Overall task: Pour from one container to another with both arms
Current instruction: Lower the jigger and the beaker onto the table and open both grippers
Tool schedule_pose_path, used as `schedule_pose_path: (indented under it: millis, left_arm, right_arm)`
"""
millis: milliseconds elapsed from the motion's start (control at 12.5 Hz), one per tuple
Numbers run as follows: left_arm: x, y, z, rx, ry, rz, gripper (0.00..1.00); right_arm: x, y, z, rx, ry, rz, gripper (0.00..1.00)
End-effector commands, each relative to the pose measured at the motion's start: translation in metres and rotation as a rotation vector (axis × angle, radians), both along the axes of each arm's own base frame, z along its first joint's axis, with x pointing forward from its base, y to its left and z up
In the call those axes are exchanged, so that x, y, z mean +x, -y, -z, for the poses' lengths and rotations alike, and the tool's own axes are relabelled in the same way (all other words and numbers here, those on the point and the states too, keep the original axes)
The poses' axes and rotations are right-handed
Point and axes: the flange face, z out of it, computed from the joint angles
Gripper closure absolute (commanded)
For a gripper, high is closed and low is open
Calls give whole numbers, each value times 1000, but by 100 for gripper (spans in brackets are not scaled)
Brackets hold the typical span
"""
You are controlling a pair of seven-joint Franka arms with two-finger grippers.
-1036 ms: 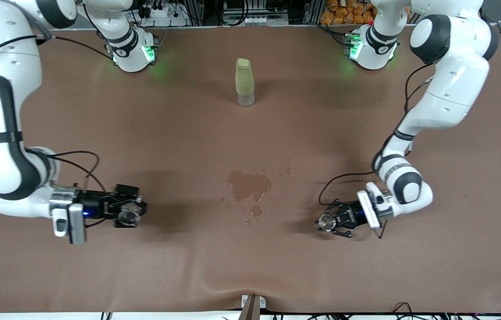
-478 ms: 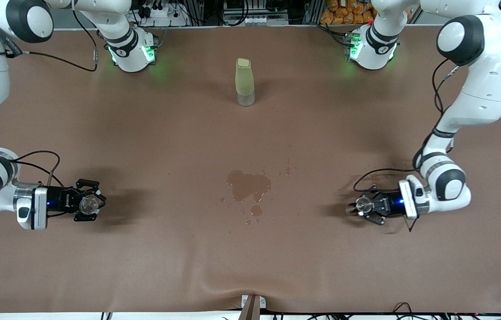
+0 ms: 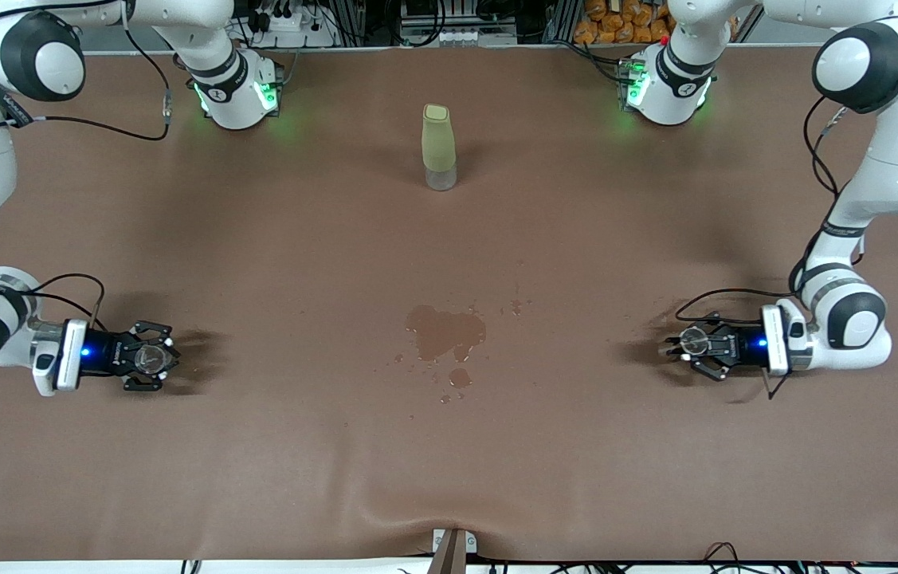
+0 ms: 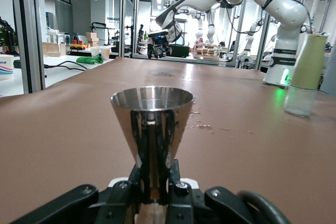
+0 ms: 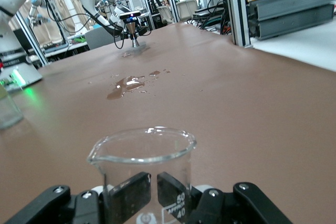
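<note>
Both arms have drawn apart, away from the puddle (image 3: 446, 333) at mid-tabletop (image 3: 449, 462); the right end effector (image 3: 149, 360) grasps the clear cup (image 3: 150, 358) upright, low over the right arm's end; the left end effector (image 3: 694, 344) grips the metal jigger (image 3: 692, 341) by its waist, seemingly just above the left arm's end; the green bottle (image 3: 439, 146) stands between the bases.

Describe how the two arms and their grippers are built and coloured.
Both arms are glossy white with rounded segments and black joint bands; bases glow green. Loose black cables loop along each. The left gripper and right gripper are black two-finger units behind silver-white wrist blocks, each showing a small blue light.
</note>
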Motion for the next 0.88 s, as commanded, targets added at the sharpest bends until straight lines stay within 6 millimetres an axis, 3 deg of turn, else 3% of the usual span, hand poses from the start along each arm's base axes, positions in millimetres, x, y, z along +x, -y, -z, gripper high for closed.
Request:
schedule_pose_path:
  millis: [0,398,797]
  left_arm:
    - [-12,-11,-8,-14,-27,46,100]
    - [-24,-29,5,9,-14,66,100]
    - [-25,-30,11,15,65,79,100]
  right_arm:
    - [0,17,8,29,104,23,100]
    - [-20,51,65,116,171,190,100]
    - [-34,90,74,32,147,230,100]
